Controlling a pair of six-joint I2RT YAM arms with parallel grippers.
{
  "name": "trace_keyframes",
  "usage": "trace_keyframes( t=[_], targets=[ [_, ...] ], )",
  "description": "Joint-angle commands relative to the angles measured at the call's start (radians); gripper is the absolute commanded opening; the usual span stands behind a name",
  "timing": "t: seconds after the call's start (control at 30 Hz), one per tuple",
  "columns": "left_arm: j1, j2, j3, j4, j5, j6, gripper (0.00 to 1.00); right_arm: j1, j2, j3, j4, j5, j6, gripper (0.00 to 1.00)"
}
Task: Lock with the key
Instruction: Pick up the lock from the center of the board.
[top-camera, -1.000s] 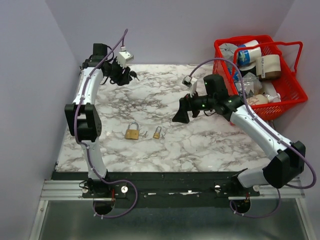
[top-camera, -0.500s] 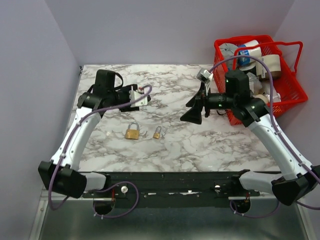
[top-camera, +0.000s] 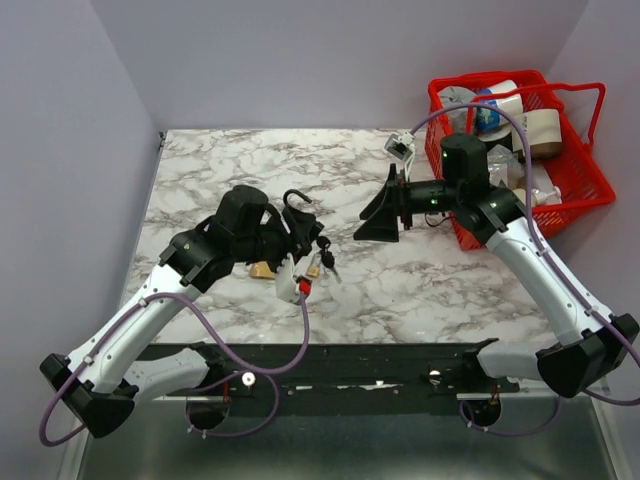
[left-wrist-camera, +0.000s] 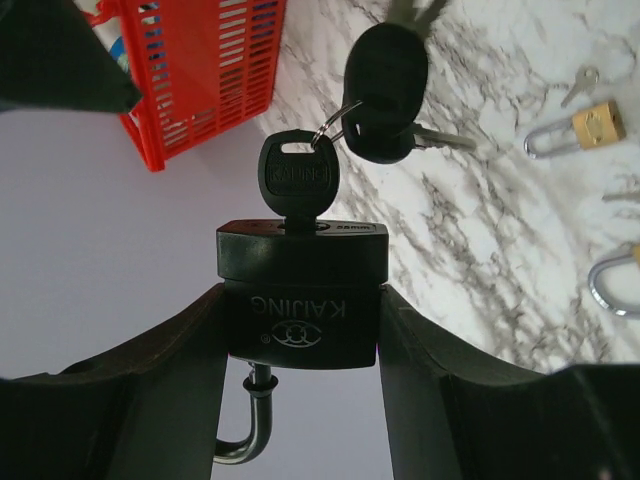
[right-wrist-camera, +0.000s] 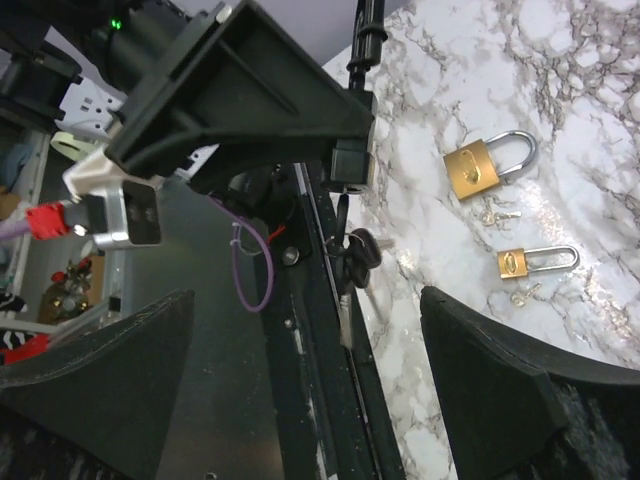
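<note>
My left claw (left-wrist-camera: 300, 340) is closed on the black padlock (left-wrist-camera: 300, 262). Its two fingers press the narrow side edges of the lock body, and the lock is held in the air above the middle of the counter (top-camera: 450, 290). The key (left-wrist-camera: 297, 178) sits in the keyhole of this padlock, and only its black plastic head is outside. From the ring on this head the other keys of the bunch (left-wrist-camera: 385, 62) hang free, not touching the counter. In the left wrist view the shackle (left-wrist-camera: 248, 432) comes out from the far side of the body as a hook with one free end, so the lock looks open to me.

My right claw (top-camera: 378, 208) is wide open and holds nothing. It hangs above the counter, pointing toward the left claw but clearly apart from it. In its own camera I see the keys dangling between the two fingers, farther away.

Two brass padlocks lie on the counter under the left claw, the big one (right-wrist-camera: 478, 165) and the small one (right-wrist-camera: 528, 262). They lie side by side but do not touch, each with small keys near it. A red basket (top-camera: 580, 190) full of things stands at the far right corner.
</note>
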Motion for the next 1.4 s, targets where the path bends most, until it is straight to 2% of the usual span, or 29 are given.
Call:
trace_keyframes(
  t=[0.0,0.1,0.37,0.7,0.8,1.03,1.37],
  targets=[
    [-0.027,-0.045,-0.039,0.081,-0.181,0.347,0.00,-0.002,0.010,-0.020,0.037,-0.058,0.026,1.00],
    [-0.030,-0.048,-0.045,0.111,-0.208,0.355,0.00,0.000,0.000,-0.043,0.054,-0.069,0.033,1.00],
    [-0.111,-0.028,-0.013,0.209,-0.244,0.245,0.00,0.006,0.039,-0.008,0.065,-0.003,0.012,1.00],
    [-0.171,-0.016,-0.014,0.326,-0.255,0.130,0.00,0.124,0.125,0.084,0.129,0.114,-0.022,0.98],
    [-0.182,-0.010,0.002,0.346,-0.258,0.084,0.00,0.135,0.136,0.089,0.158,0.147,-0.002,0.94],
    [-0.200,0.000,0.032,0.361,-0.260,0.018,0.00,0.156,0.158,0.063,0.255,0.157,0.066,0.72],
    [-0.210,0.001,0.024,0.414,-0.272,-0.017,0.00,0.182,0.156,0.005,0.274,0.145,0.104,0.60]
  ],
)
